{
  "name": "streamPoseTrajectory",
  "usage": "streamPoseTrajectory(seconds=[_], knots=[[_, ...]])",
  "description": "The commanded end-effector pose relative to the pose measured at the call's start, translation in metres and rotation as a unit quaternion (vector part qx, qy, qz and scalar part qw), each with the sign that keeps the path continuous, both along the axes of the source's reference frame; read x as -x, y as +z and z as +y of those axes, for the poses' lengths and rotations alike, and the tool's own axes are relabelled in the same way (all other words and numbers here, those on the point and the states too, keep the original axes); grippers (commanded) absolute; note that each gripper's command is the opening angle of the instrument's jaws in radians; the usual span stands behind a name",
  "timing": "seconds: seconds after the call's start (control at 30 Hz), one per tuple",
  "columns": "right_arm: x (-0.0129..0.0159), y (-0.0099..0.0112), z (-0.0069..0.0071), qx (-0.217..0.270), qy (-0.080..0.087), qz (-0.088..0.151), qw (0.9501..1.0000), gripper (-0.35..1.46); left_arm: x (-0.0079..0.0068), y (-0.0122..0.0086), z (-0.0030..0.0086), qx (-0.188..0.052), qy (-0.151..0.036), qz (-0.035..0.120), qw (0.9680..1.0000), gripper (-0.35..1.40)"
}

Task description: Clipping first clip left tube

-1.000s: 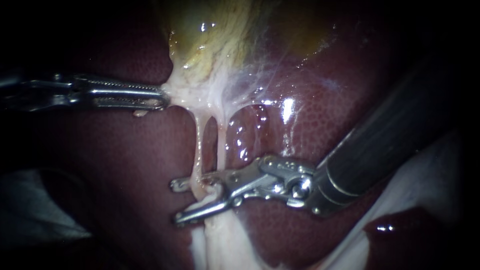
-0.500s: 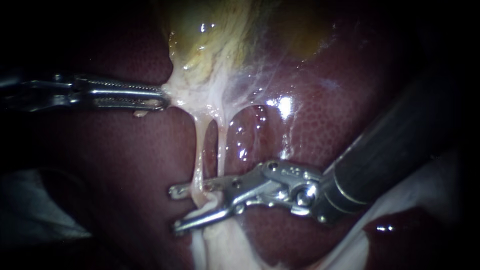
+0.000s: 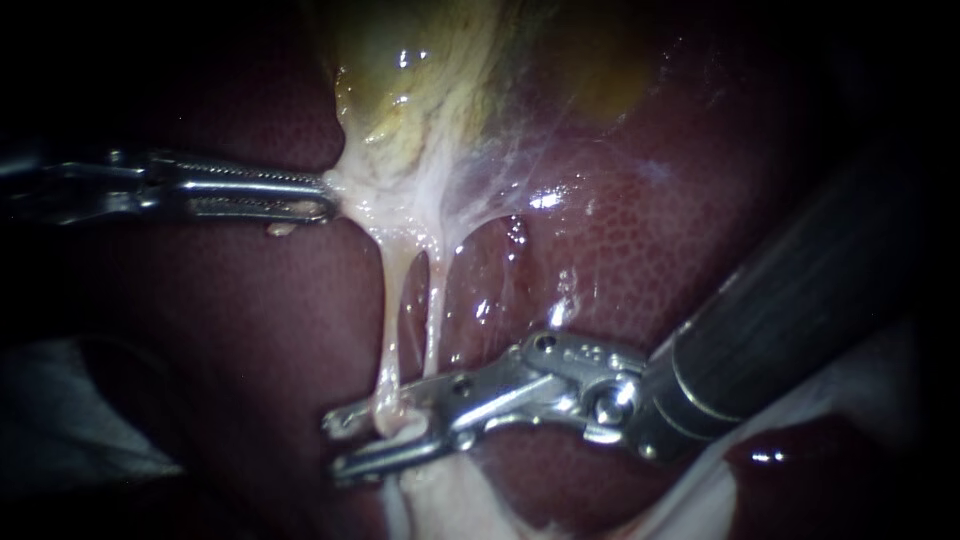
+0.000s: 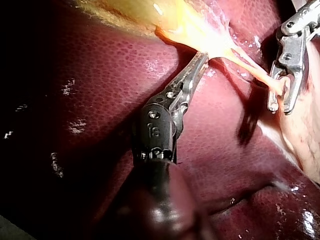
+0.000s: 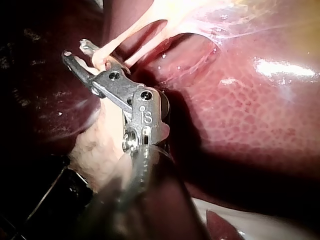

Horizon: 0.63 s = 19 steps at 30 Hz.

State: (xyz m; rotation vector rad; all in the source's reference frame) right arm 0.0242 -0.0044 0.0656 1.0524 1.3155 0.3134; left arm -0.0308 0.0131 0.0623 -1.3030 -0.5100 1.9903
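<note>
While my left instrument [image 3: 325,195] clamps ridged steel jaws on pale stringy tissue [image 3: 365,195] beside the yellow gallbladder [image 3: 420,80], my right instrument [image 3: 345,445] sets parted jaws astride the thin glistening left tube [image 3: 392,320]. Left wrist view: left instrument [image 4: 200,60] clamped likewise. Right wrist view: tube [image 5: 120,42] between the right instrument's [image 5: 75,50] parted jaws.
</note>
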Motion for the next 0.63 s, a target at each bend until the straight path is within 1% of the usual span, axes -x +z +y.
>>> streamPoseTrajectory(seconds=[0.03, 0.1, 0.2, 0.23, 0.3, 0.63], knots=[[0.0000, 0.0000, 0.0001, 0.000, 0.001, 0.000, 1.0000, -0.21, 0.0000, 0.0000, 0.0000, 0.000, 0.000, 0.000, 1.0000, -0.35], [0.0001, -0.0001, 0.0002, -0.001, 0.001, 0.000, 1.0000, -0.35, 0.0000, 0.0000, 0.0000, 0.000, 0.000, 0.000, 1.0000, -0.35], [0.0001, 0.0000, 0.0003, 0.001, -0.001, -0.004, 1.0000, -0.35, 0.0000, 0.0000, 0.0000, 0.000, 0.000, 0.000, 1.0000, -0.35], [0.0001, 0.0001, 0.0004, 0.008, 0.000, -0.018, 0.9998, -0.35, 0.0001, 0.0000, 0.0000, 0.000, 0.000, 0.000, 1.0000, -0.35], [0.0001, 0.0002, 0.0004, 0.013, -0.006, -0.029, 0.9995, -0.35, 0.0001, 0.0000, 0.0000, 0.000, 0.000, 0.000, 1.0000, -0.35], [0.0003, 0.0004, 0.0006, 0.014, -0.005, -0.031, 0.9994, -0.35, 0.0001, 0.0000, 0.0000, 0.000, 0.000, 0.000, 1.0000, -0.35]])
